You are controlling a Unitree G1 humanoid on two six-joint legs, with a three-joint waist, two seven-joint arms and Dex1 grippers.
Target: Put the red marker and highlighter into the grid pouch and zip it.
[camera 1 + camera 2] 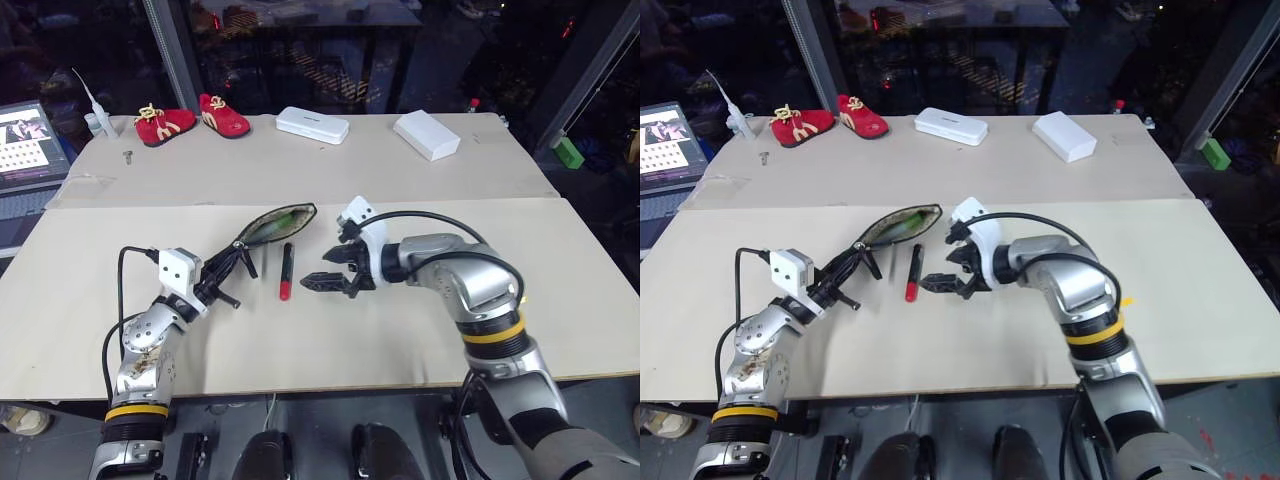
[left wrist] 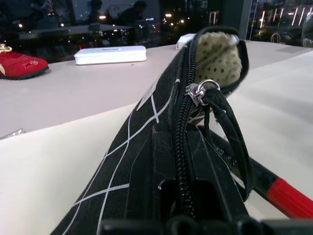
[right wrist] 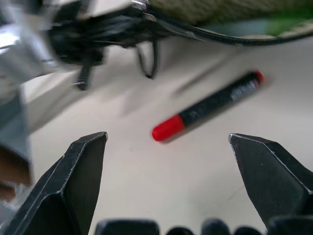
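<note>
Black grid pouch (image 1: 272,226) is gaping at its mouth, highlighter (image 1: 283,217) lying inside; I'm clenching its near edge with my left gripper (image 1: 228,272). Just beside it, red marker (image 1: 286,271) is lying on bare cardboard (image 1: 560,280), my right gripper (image 1: 330,284) hovering spread wide.

Two red shoes (image 1: 190,119) (two white cases (image 1: 312,124))

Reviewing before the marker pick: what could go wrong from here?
1. The red marker lies flat on the table close beside the grid pouch; the open right gripper may nudge or roll it instead of pinching it.
2. The left gripper, shut on the pouch's end, holds it tilted with its mouth open; a bump from the right arm could shake out the highlighter, seen green inside.
</note>
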